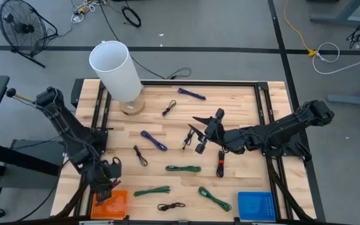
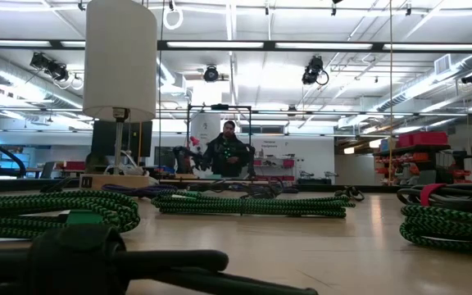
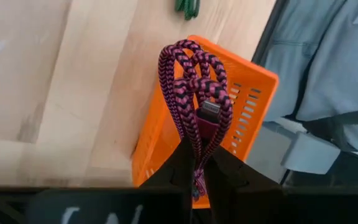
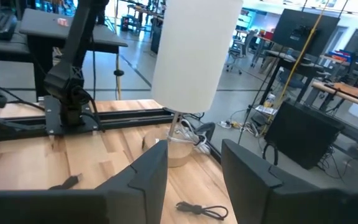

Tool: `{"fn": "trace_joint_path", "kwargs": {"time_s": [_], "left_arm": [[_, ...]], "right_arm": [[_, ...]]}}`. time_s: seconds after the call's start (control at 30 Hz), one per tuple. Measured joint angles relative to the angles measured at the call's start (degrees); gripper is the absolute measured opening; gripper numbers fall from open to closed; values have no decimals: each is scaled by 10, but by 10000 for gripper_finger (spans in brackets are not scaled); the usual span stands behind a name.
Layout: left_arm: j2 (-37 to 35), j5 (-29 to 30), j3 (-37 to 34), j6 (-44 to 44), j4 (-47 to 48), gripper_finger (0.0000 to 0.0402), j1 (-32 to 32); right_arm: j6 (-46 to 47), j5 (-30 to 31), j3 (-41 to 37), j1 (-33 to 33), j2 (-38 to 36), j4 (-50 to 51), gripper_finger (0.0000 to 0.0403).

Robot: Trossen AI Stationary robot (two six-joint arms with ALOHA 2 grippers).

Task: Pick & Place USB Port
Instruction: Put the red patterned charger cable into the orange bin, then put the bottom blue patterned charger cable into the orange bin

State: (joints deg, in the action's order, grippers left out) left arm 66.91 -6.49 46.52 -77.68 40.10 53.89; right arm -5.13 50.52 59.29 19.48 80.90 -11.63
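Pinching the coiled pink-and-black USB cable (image 3: 194,93) above the orange bin (image 3: 244,106), the left gripper (image 3: 196,163) risks snagging loops on the rim at release; the right gripper (image 4: 194,171) waits mid-table, fingers spread.

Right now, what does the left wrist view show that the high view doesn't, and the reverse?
Only the left wrist view shows the coiled pink-and-black cable clamped in the left gripper above the orange bin.

Only the high view shows the right gripper open over mid-table, the white lamp, the blue bin and the other cables spread across the table.

Both show the orange bin, the wooden tabletop and a green cable.
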Motion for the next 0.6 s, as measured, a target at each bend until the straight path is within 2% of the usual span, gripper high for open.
{"fn": "trace_joint_path", "kwargs": {"time_s": [0.17, 0.4, 0.6], "left_arm": [[18, -3, 0, -7, -13, 19, 0], [22, -3, 0, -15, -30, 67, 6], [22, 6, 0, -13, -31, 73, 18]], "right_arm": [[1, -2, 0, -3, 0, 4, 150], [1, -5, 0, -3, 0, 7, 150], [1, -5, 0, -3, 0, 7, 150]]}}
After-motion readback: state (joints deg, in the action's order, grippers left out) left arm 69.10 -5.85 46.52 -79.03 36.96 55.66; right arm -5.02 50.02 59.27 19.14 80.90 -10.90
